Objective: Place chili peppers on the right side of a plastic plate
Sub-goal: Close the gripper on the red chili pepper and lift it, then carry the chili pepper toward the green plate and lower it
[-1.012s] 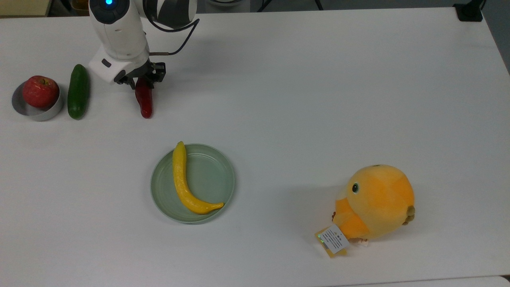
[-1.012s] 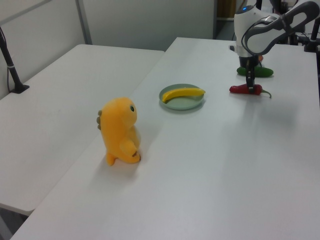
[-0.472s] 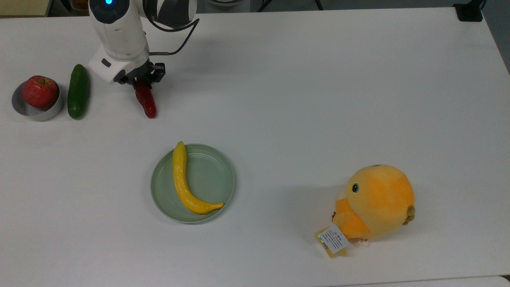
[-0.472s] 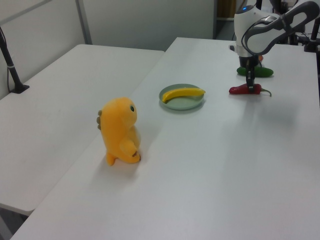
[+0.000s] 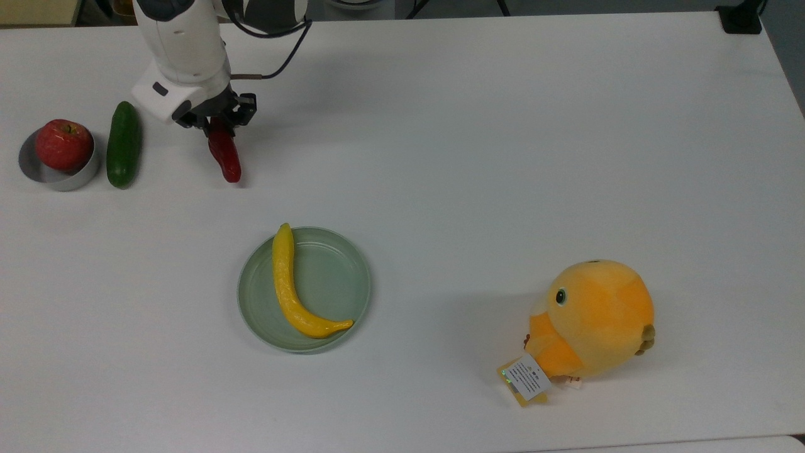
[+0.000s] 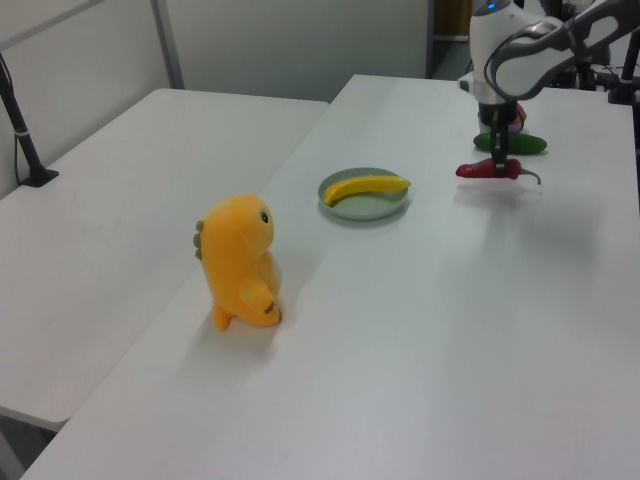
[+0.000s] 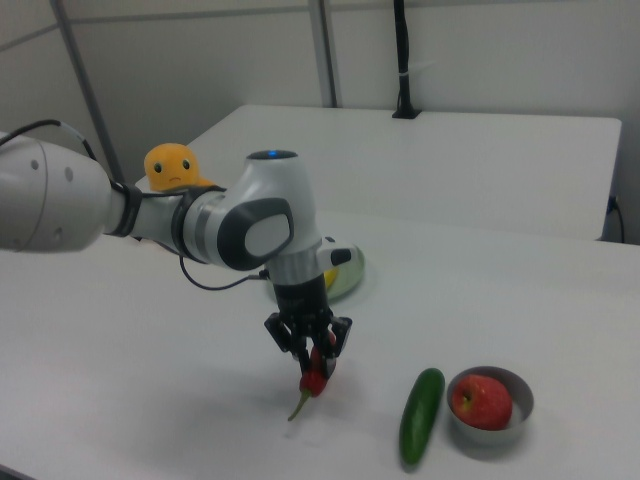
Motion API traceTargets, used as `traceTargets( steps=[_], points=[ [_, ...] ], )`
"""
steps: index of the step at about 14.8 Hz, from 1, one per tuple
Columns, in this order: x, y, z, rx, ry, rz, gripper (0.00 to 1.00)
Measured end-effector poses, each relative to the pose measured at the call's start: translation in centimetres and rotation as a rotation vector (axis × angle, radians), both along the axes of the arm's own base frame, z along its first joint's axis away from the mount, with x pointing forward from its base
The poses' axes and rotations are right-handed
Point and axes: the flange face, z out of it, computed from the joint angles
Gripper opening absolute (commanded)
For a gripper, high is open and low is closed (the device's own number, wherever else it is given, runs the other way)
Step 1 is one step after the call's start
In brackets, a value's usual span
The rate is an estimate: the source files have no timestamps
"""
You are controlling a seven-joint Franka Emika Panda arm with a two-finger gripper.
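Top view, reading from its left: near the table's (image 5: 503, 126) far-left corner you are looking at a red apple (image 5: 61, 143) sitting in a small grey container (image 5: 56, 179), then a dark green cucumber (image 5: 122, 145) just beside it, then the gripper (image 5: 216, 123) closing its jaws on the stem end of the chili (image 5: 224, 157). The left view's shadow under the chili suggests it is hanging just clear of the tabletop, roughly level.

You are probably handling something light and fairly stiff, with a glossy skin that could slide between the fingers. Since the grip is sitting near one end, the long free end may swing or droop, so you may want slow moves.

Further along, towards the near edge, the plastic plate (image 5: 339, 277) is carrying a yellow curved fruit (image 5: 288, 289) along the top view's left half, leaving the other half bare. Nearer the near-right corner, an orange plush toy (image 5: 594, 321) is standing well apart.
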Motion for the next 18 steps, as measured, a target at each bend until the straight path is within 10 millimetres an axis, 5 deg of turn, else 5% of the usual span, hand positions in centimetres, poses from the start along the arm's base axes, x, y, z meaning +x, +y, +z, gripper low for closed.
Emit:
traceTargets(
  steps=[6,10,13,18],
  points=[
    [2.7,0.1,9.6,0.063,-0.143,-0.056,0.28],
    [5.6,0.2,13.2,0.112,-0.280,-0.083,0.28],
    [8.5,-0.3,12.2,0.087,-0.422,-0.079,0.28],
    [13.5,-0.8,6.0,0.031,-0.525,-0.055,0.28]
  ],
)
